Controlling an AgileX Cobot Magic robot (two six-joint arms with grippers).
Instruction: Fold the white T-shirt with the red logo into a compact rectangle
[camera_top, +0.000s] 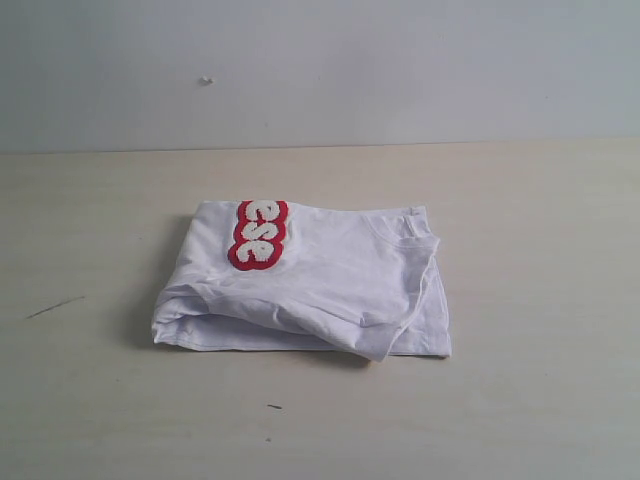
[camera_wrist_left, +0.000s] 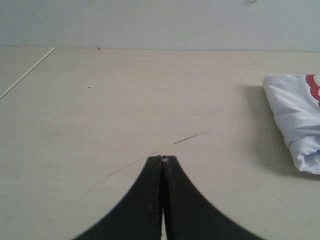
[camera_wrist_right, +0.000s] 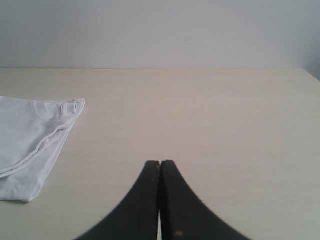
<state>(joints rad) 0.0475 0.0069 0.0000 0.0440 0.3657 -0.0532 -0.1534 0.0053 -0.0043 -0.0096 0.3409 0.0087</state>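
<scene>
1. The left hand (camera_wrist_left: 162, 159) is seen closed, tips pressed together, nothing held. It is poised over bare surface (camera_top: 540, 250) and isn't shown in the ext. view.
2. A thin dark scratch (camera_wrist_left: 190, 137) is marked on the surface just ahead of that hand, betw. it and the shirt.
3. The white T-shirt (camera_top: 330, 275) is laid at mid-surface, folded into a rough, lumpy rectangle. Its long axis is run left-to-right in the ext. view, and slack layers are left gaping along the near edge.
4. The red logo (camera_top: 258, 235) is found on top at the bundle's left end, toward the far edge. Only a few letters are shown; the rest is hidden by the fold.
5. The collar (camera_top: 405, 235) is turned up at the right end, by the far corner.
6. The right hand (camera_wrist_right: 160, 163) is likewise closed on nothing, over bare surface.
7. Key relation: the shirt is placed betw. both hands, well apart from each. The logo end is faced by the left hand, the collar end by the right. Neither arm can be called clearly nearer.
8. Judged: the fold is approx. done. If tidying is wanted, the hands would have to be opened first, then an inward reach made along the long axis.
</scene>
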